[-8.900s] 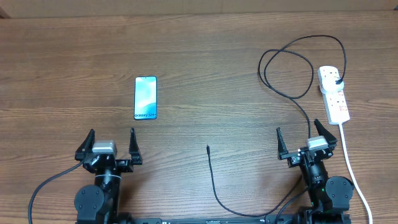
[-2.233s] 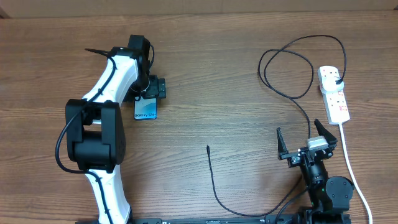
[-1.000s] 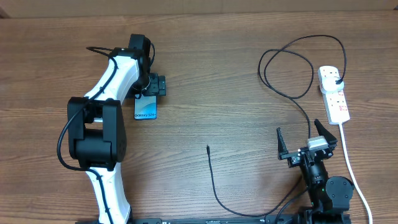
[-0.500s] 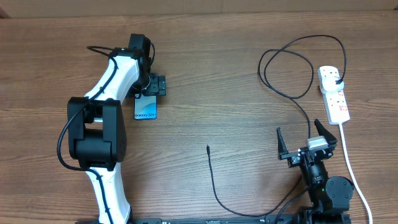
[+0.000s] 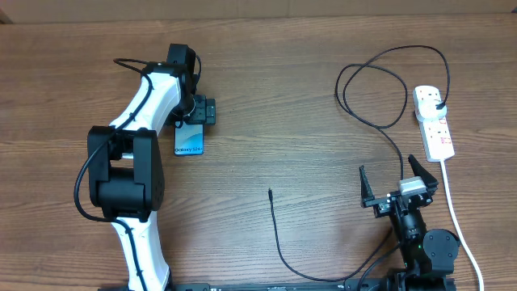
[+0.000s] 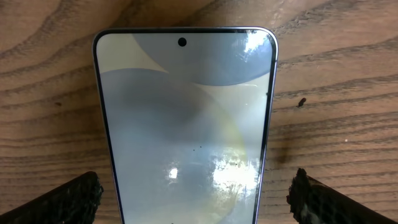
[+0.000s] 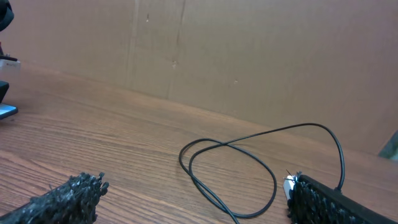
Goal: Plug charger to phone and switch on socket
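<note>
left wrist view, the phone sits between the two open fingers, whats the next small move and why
Probably close the left hand on the long edges of the slim blue-white-screened smartphone. Its jaws stand open, one dark finger on each side, and the phone lies flat on the wooden table, not yet held. The thin black charger cable's tip lies apart, untouched.

Overhead, the left gripper [image 5: 196,111] covers the far end of the phone [image 5: 190,143]; the lettering on the exposed near end begins with "Galaxy". In the left wrist view the phone runs off the bottom edge, and only the fingertips [image 6: 68,199] show, cut off at the lower corners. The socket [image 5: 433,123] switches are too small to tell on from off, and its white cord [image 5: 456,218] leaves the frame below. Part of the charger [image 5: 279,234] is lost behind the right arm [image 5: 416,234].
</note>
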{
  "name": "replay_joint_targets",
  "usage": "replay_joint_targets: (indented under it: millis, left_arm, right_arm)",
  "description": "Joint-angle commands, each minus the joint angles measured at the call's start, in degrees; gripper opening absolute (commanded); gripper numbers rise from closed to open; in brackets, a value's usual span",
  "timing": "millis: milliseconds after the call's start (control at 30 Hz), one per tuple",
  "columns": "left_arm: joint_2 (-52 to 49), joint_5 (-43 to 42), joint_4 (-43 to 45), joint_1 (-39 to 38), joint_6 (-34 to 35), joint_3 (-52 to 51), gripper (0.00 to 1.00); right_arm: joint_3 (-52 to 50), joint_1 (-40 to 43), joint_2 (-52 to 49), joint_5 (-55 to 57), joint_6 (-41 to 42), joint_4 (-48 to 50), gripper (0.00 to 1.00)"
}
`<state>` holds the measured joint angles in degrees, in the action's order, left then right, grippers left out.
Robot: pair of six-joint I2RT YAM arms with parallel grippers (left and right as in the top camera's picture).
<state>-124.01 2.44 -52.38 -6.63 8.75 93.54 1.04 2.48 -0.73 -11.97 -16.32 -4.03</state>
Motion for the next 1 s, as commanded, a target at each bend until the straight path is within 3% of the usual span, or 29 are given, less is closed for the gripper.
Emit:
replay_joint_targets:
  millis: [0,967]
  left_arm:
    - [-1.0,0.8,0.2,0.3,-1.1,1.1,1.00]
    - [-1.4,1.6,0.8,0.3,-1.1,0.3,1.00]
  right_arm:
    - [-0.6,-0.3,0.6,0.6,0.0,0.3,1.00]
    - [-0.6,-0.3,0.6,0.6,0.0,0.3,1.00]
